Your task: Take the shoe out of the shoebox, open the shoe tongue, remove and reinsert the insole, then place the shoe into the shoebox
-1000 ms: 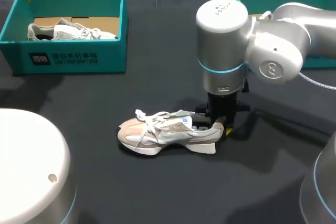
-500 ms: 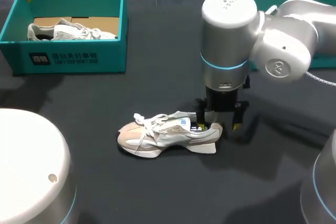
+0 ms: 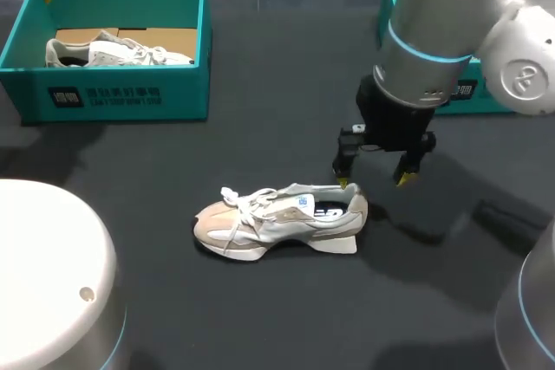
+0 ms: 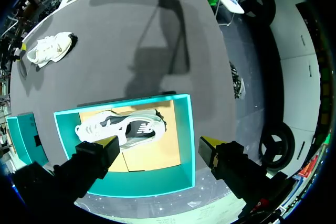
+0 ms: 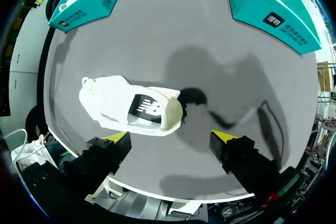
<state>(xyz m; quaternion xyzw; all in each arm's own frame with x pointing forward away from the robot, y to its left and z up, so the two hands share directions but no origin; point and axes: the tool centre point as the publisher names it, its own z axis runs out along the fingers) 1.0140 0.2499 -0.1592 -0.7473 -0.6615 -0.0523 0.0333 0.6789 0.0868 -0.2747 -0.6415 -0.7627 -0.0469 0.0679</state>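
Head view crops left jaws; right arm (image 3: 442,32) hides part of right shoebox (image 3: 465,93); both jaws apart.

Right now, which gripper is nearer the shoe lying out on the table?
Right. The right gripper hangs open just above and beside the heel of the shoe. The left gripper is far away, above the teal shoebox on the left side.

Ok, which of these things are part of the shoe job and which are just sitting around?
Job: loose shoe; right gripper, open, by its heel; right shoebox, probably.
Lying about: left shoebox; second shoe inside it.
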